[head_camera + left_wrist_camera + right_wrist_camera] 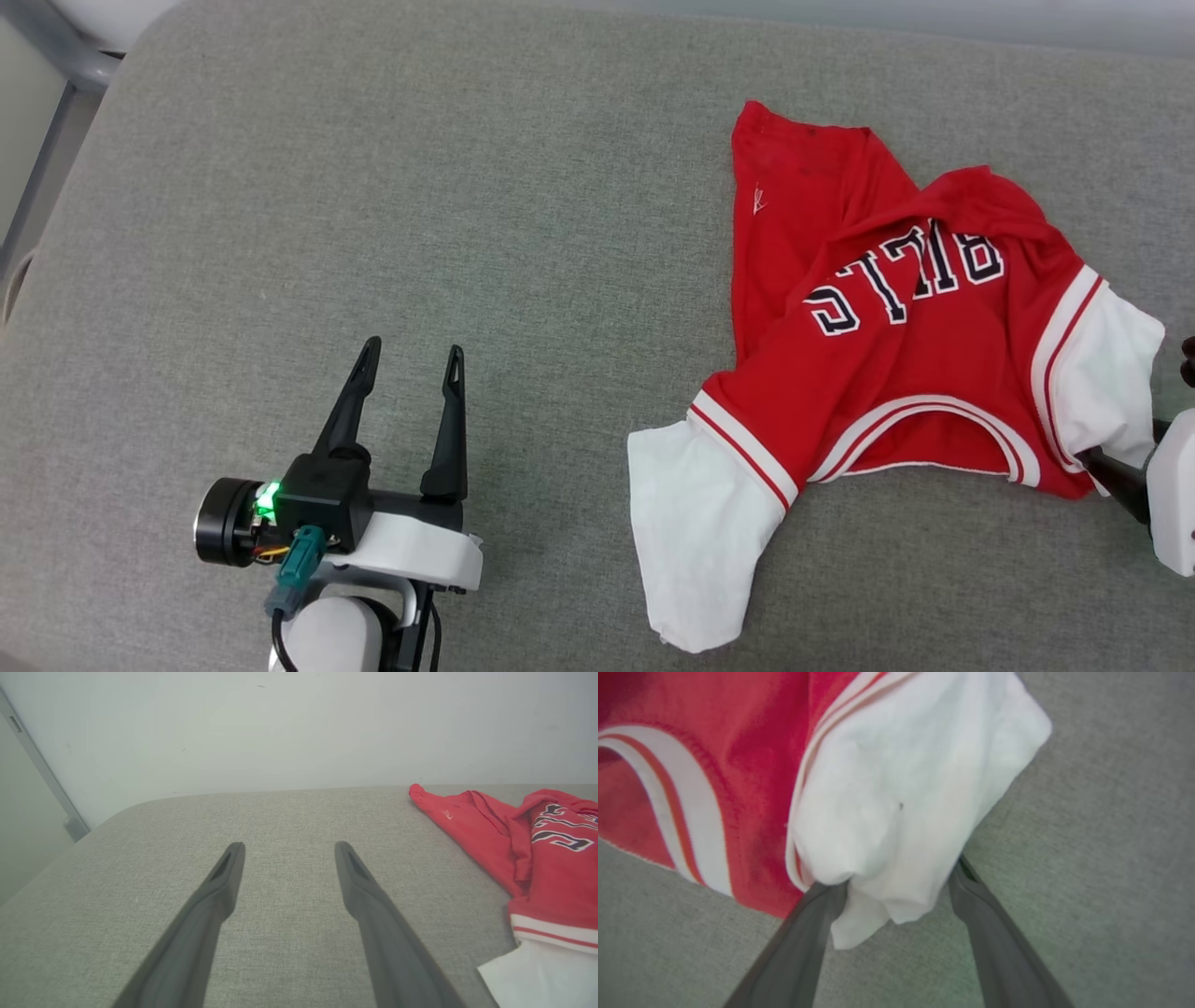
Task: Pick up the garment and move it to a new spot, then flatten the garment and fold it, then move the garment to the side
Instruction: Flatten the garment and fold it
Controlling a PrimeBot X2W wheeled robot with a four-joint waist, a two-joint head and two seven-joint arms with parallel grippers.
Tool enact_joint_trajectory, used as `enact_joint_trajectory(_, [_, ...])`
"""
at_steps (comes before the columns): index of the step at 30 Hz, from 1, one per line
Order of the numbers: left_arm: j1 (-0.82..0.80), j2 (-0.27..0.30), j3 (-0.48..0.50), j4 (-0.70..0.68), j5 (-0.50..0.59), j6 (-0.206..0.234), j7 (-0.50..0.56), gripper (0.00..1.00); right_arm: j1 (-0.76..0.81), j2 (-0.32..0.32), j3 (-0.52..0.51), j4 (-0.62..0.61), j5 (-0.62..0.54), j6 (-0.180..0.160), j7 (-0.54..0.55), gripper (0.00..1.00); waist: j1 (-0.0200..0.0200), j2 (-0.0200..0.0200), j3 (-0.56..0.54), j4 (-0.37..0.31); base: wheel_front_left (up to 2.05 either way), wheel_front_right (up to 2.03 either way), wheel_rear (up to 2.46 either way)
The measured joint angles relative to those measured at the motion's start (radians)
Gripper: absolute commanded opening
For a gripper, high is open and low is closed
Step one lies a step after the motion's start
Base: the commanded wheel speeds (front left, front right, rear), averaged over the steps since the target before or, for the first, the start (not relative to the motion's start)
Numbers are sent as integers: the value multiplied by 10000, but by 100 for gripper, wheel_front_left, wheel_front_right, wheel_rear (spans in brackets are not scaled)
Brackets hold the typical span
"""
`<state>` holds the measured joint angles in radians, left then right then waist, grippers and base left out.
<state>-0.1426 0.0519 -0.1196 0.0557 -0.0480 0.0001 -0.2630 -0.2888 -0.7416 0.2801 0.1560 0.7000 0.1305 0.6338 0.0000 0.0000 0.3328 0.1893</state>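
The garment (920, 359), a red T-shirt with white sleeves and black lettering, lies crumpled on the right half of the grey padded surface (467, 187), neck toward me. My right gripper (896, 877) stands open at the shirt's right sleeve (901, 788). The white cloth hangs between and over its fingertips, and one dark finger (1113, 474) pokes under the sleeve at the right edge of the head view. My left gripper (414, 347) stands open over bare surface, well left of the shirt. The left wrist view has the garment (551, 877) to the right of that open gripper (289, 844).
The surface's rounded far-left corner (140, 37) meets a metal frame bar (42, 159) and a pale wall (299, 728). The shirt's other white sleeve (695, 537) spreads toward the near edge. Bare surface lies between the left gripper and the shirt.
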Motion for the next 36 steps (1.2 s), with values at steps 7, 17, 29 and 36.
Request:
enact_joint_trajectory(7, [-26,-2,59,59,-10,81,0,100,-110,-221,499,560,159,4,-297,0,-1,0,-12,19,0,0,0])
enact_joint_trajectory(17, [162,-8,190,73,10,84,0,100,524,-692,-784,732,731,10,-1384,0,0,0,-451,-505,0,0,0])
enact_joint_trajectory(29, [326,-8,268,251,10,-17,0,100,2114,-184,-2963,2366,399,6,-1419,100,0,0,-871,-494,0,0,0])
enact_joint_trajectory(36, [477,13,397,299,82,-63,0,100,2019,173,-3754,941,-1012,8,-2987,100,0,0,-1231,-601,0,0,0])
